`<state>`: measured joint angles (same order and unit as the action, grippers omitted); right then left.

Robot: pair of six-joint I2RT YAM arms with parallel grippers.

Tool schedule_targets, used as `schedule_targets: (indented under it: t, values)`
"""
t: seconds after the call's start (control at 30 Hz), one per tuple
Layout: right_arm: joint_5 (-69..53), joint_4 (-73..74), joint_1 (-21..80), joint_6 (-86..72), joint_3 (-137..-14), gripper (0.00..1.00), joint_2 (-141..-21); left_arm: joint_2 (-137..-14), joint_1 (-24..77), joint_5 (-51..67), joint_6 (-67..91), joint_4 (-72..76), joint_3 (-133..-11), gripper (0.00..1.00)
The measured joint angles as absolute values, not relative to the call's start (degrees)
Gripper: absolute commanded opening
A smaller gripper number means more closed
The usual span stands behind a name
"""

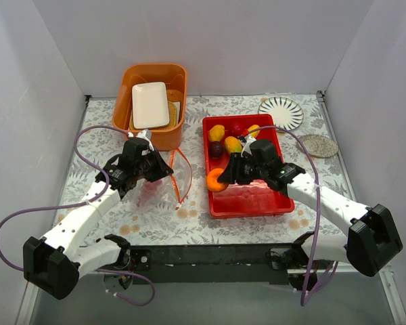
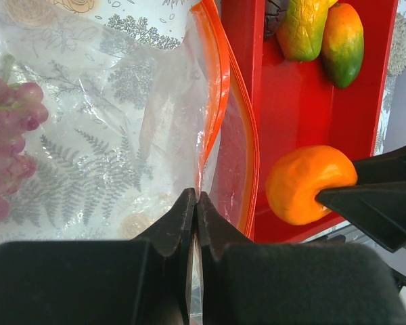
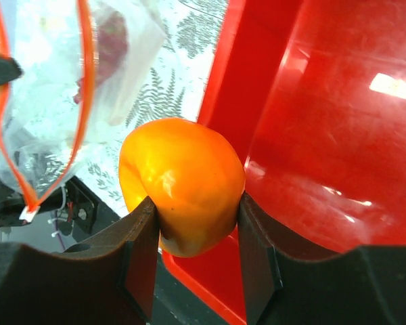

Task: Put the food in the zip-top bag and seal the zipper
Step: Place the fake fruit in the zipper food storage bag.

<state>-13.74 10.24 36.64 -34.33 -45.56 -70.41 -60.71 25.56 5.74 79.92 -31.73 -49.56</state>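
My left gripper [image 1: 164,170] [image 2: 195,198] is shut on the edge of the clear zip-top bag [image 1: 155,189] [image 2: 122,128] and holds its mouth open; the orange-red zipper [image 1: 187,177] [image 2: 220,101] [image 3: 86,101] loops toward the red tray. Dark red grapes [image 2: 7,135] lie inside the bag. My right gripper [image 1: 223,177] [image 3: 196,210] is shut on the orange [image 1: 215,180] [image 3: 183,183] [image 2: 308,183], held over the red tray's left wall, just right of the bag mouth. Mangoes [image 1: 233,143] [image 2: 325,34] and dark round fruits [image 1: 216,149] remain at the tray's far end.
The red tray [image 1: 257,196] [image 3: 338,122] sits centre-right. An orange tub [image 1: 137,84] with a white plate stands behind the bag. A striped plate [image 1: 281,112] and a speckled coaster [image 1: 317,145] lie at the back right.
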Motion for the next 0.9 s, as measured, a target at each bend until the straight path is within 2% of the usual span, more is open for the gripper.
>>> schedule_targets:
  t: [0.4,0.7,0.9]
  values:
    - [-13.82,9.98,39.2,-34.76,-51.11,0.04,-71.96,-60.69,25.56,6.46,79.96,-31.68,-49.56,0.0]
    - [-14.06,7.14,43.4,-34.79,-59.57,0.04,-80.27,-60.69,25.56,7.66,79.96,-31.68,-49.56,0.0]
    - [-14.55,7.01,44.51,-34.33,-64.47,0.09,-86.02,-60.69,25.56,8.16,80.34,-31.68,-49.56,0.0]
